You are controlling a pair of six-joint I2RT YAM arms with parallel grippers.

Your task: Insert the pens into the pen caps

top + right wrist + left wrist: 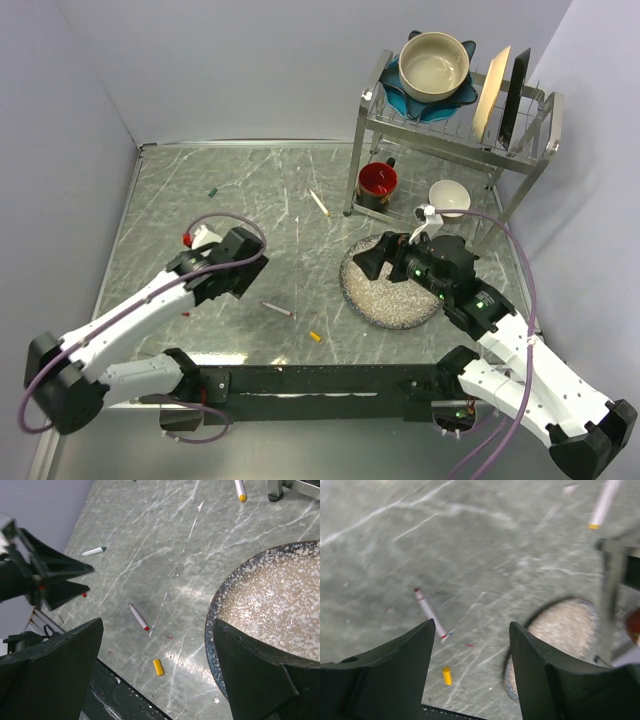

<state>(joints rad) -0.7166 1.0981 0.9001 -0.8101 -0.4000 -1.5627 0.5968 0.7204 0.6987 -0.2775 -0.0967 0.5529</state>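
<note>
We find the left gripper [470,626] with its dark fingers apart, gripping nothing, above the grey marbled tabletop [250,180]. Near it lies a thin white pen with a red tip [431,614], and a short yellow plastic cap [447,675] sits just beyond it. A yellow-tipped white pen [319,203] lies farther off, a green-tipped one [94,551] at the left. The right gripper [158,622] gapes wide over the left edge of the speckled round plate [260,595].

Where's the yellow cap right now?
In the top view the yellow cap lies centre-front on the table, between the red-tipped pen and the speckled plate.
</note>
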